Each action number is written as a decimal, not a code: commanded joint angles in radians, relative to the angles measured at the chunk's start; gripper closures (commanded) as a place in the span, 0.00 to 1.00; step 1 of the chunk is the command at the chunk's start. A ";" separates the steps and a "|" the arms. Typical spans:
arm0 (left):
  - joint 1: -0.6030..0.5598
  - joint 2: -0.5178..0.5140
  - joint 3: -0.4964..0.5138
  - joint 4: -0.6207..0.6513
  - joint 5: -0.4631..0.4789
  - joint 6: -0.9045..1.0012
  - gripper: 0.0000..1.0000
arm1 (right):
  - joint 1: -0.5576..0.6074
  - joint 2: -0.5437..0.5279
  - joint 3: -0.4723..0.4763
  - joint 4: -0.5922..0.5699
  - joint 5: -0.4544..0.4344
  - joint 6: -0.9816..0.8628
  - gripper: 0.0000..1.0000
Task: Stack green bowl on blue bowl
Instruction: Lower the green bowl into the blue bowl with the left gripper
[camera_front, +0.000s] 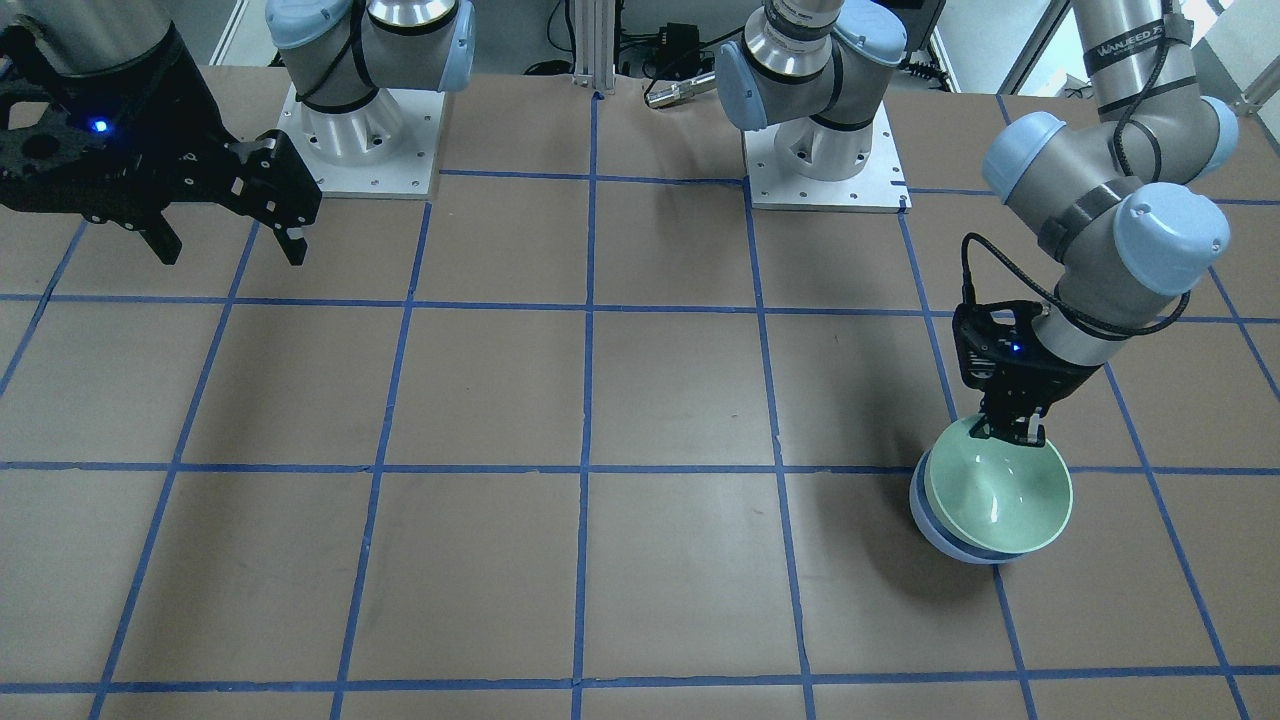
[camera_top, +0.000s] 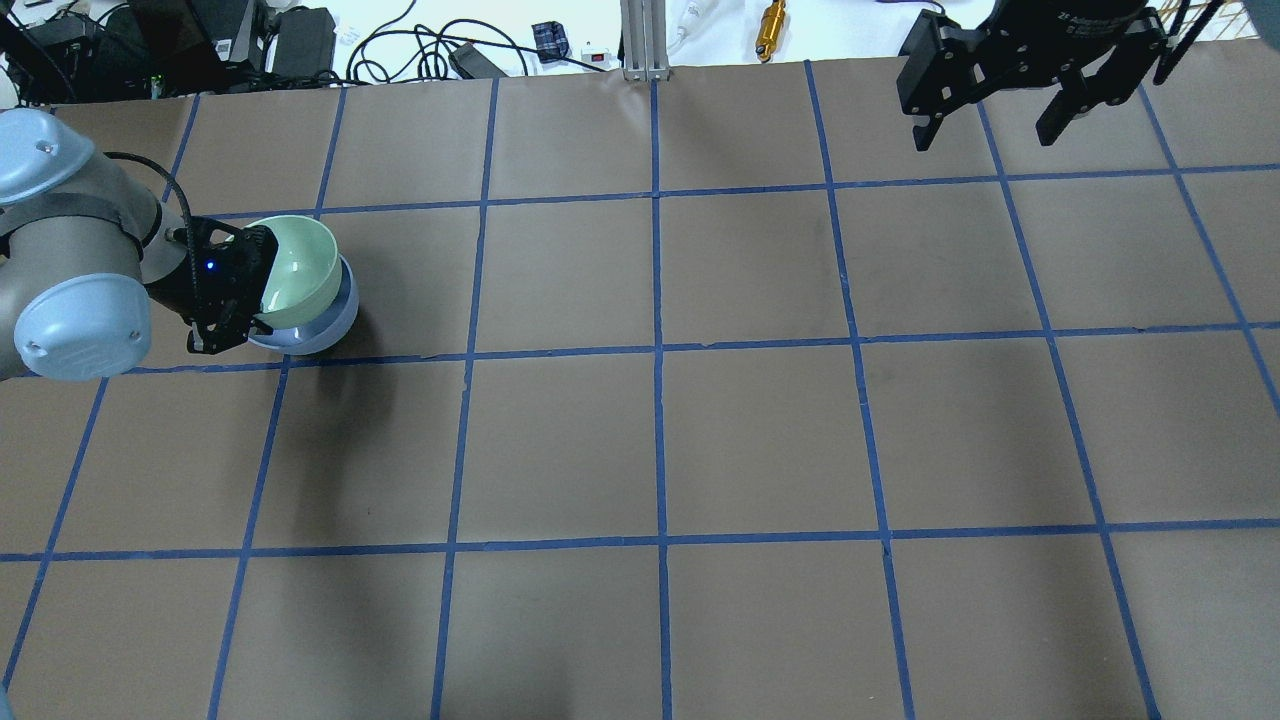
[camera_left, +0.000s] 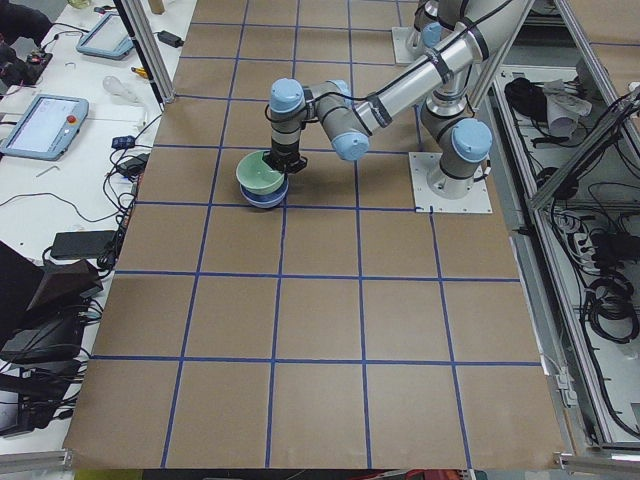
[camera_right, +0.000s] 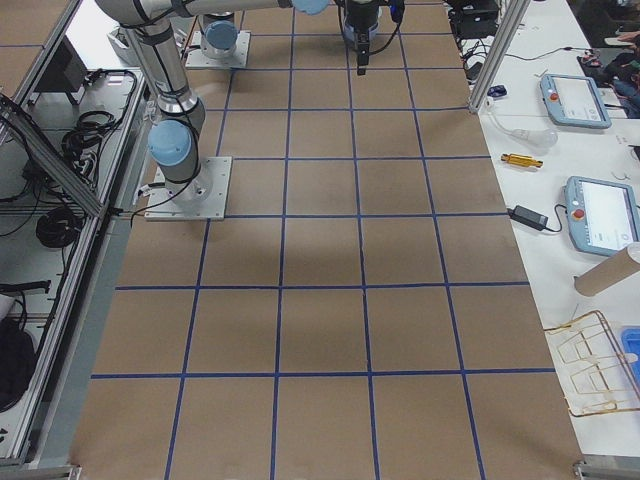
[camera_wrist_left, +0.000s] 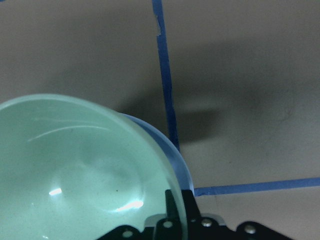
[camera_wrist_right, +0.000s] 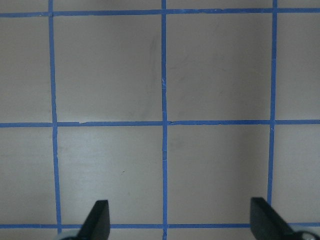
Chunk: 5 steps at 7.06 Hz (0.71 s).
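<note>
The mint-green bowl (camera_front: 1000, 495) sits tilted inside the periwinkle-blue bowl (camera_front: 935, 530), which stands on the table on my left side. My left gripper (camera_front: 1010, 432) comes down on the green bowl's near rim and is shut on it. The overhead view shows the green bowl (camera_top: 295, 268) over the blue bowl (camera_top: 328, 325) with the left gripper (camera_top: 252, 305) at its edge. The left wrist view shows the green bowl (camera_wrist_left: 85, 175) with the blue bowl's rim (camera_wrist_left: 176, 156) behind it. My right gripper (camera_front: 230, 245) is open and empty, raised far from both bowls (camera_top: 990, 120).
The table is brown paper with a blue tape grid (camera_top: 655, 350). The two arm bases (camera_front: 360, 130) (camera_front: 825, 150) stand at the robot's edge. Cables and small tools (camera_top: 770, 25) lie beyond the far edge. Tablets (camera_right: 605, 215) rest on a side bench.
</note>
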 joint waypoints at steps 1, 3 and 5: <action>0.013 -0.004 -0.014 0.003 -0.003 0.006 1.00 | 0.000 -0.001 0.000 0.000 0.000 0.000 0.00; 0.013 -0.015 -0.014 0.005 -0.008 0.004 1.00 | 0.000 0.000 0.000 0.000 0.000 0.000 0.00; 0.015 -0.026 -0.014 0.005 -0.009 0.002 1.00 | 0.000 -0.001 0.000 0.000 0.000 0.000 0.00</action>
